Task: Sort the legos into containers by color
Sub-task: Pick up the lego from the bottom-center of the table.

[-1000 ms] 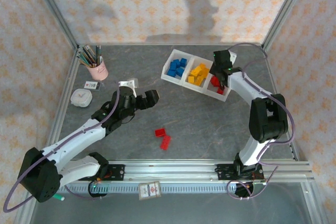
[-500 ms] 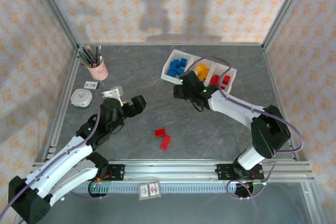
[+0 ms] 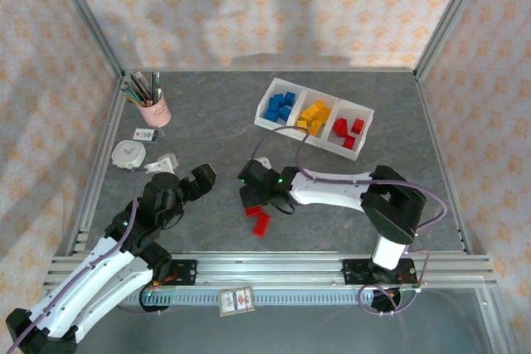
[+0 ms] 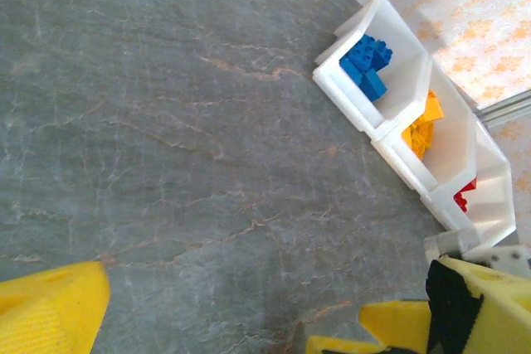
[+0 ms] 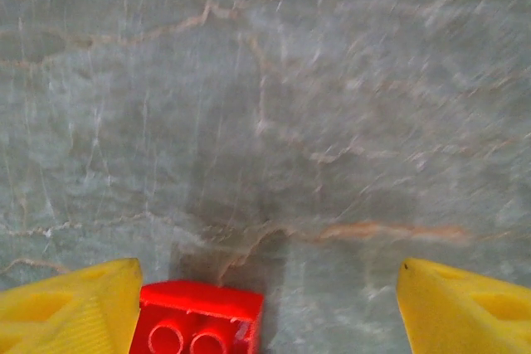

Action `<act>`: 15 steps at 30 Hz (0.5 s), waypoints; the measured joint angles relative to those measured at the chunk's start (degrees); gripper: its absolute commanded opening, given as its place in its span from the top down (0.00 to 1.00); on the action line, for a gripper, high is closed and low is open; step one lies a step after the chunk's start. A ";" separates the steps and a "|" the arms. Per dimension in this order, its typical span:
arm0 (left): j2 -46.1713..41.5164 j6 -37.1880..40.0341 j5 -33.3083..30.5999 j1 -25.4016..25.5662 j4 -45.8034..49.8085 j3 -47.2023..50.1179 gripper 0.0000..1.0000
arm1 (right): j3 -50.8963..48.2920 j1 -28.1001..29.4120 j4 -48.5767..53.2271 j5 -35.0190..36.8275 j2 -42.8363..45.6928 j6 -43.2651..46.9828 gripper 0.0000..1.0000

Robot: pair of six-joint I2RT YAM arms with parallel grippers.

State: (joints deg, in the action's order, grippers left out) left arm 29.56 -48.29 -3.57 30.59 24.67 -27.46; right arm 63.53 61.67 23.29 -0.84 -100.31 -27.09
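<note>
Two red legos [image 3: 258,217] lie together on the grey table near the middle front. My right gripper [image 3: 251,193] hovers just behind them, open. In the right wrist view one red lego [image 5: 199,321] lies between the yellow fingers, close against the left one, and my right gripper [image 5: 265,312] is not closed on it. The containers are a white tray [image 3: 358,110] at the back right, holding blue legos [image 3: 280,106], yellow legos [image 3: 313,117] and red legos [image 3: 348,130]. My left gripper [image 3: 199,178] stands open over bare table, empty [image 4: 224,321], with the tray [image 4: 390,18] ahead of it.
A pink pencil cup [image 3: 153,107] stands at the back left. Near it lie a small card [image 3: 146,133] and a round white object [image 3: 129,154]. Metal frame posts border the table, and a rail with a label [image 3: 236,301] runs along the front.
My right arm swung from the tray's red compartment down to the two red legos, its jaws widening. My left arm drew back toward the near left.
</note>
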 measured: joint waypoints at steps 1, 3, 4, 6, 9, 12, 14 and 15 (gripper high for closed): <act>-0.24 -0.17 0.00 0.00 0.28 0.07 0.01 | 0.20 0.76 0.04 -0.04 -0.74 -0.72 0.20; -0.61 -0.57 -0.02 0.00 0.61 0.28 0.01 | 0.48 2.10 0.11 -0.04 -2.03 -1.95 0.20; -0.63 -0.81 -0.02 0.00 0.87 0.33 0.01 | 0.87 2.75 0.31 -0.04 -2.80 -2.58 0.21; -0.61 -1.05 0.00 0.00 1.25 0.39 0.01 | 1.64 3.69 0.33 -0.04 -4.20 -3.39 0.23; -0.61 -1.22 -0.02 0.00 1.62 0.63 0.01 | 2.14 4.48 0.31 -0.04 -5.27 -4.37 0.29; -0.63 -1.22 -0.02 0.00 1.73 0.66 0.01 | 2.25 4.57 0.33 0.11 -5.51 -5.27 0.35; -0.61 -1.22 -0.02 0.00 1.73 0.68 0.01 | 2.51 4.55 0.33 0.39 -5.92 -5.70 0.38; -0.61 -1.22 -0.02 0.00 1.73 0.70 0.01 | 2.67 4.57 0.31 0.44 -6.25 -5.84 0.40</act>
State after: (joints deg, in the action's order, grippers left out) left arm 28.95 -49.52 -3.60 30.59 26.39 -26.76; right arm 66.19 66.24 23.59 -0.40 -106.56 -32.93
